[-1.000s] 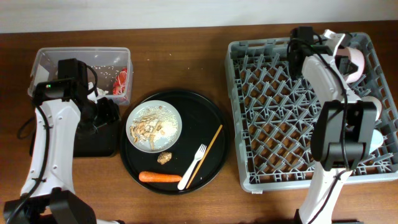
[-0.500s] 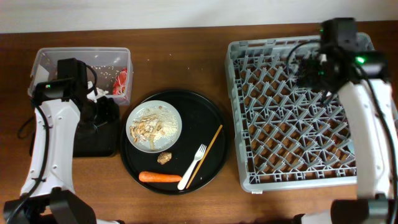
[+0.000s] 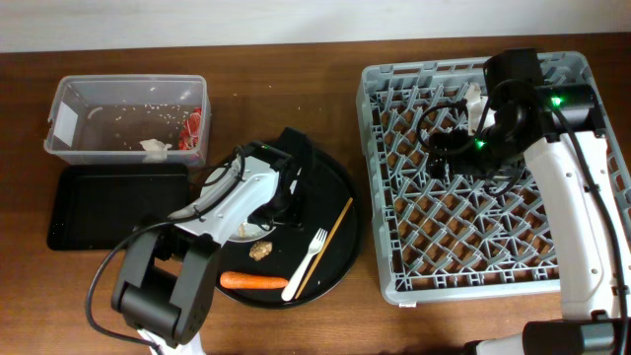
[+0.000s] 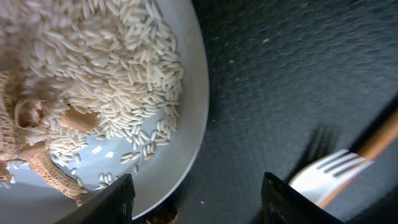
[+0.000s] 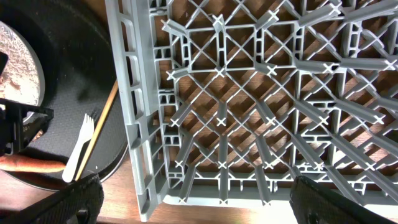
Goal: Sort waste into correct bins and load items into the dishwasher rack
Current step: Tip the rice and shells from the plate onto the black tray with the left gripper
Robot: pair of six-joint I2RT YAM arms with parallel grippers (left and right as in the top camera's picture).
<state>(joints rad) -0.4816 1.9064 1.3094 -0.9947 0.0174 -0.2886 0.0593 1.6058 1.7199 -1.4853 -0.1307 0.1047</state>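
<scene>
My left gripper hangs open low over the round black tray. One finger is over the white plate of pale rice and crumbs, the other beside the white fork. The plate's rim lies between the fingers, untouched. The brown lump, carrot, fork and chopstick lie on that tray. My right gripper is open and empty above the grey dishwasher rack. The clear tub holds a red wrapper and a napkin.
The shallow black rectangular tray lies in front of the tub at the left. In the right wrist view the rack's near-left corner, with bare wood table beyond it, sits close to the round tray. My left arm covers most of the plate from overhead.
My left arm has swung from the tub and black tray over to the plate on the round tray. My right arm moved left over the rack and its gripper opened.
</scene>
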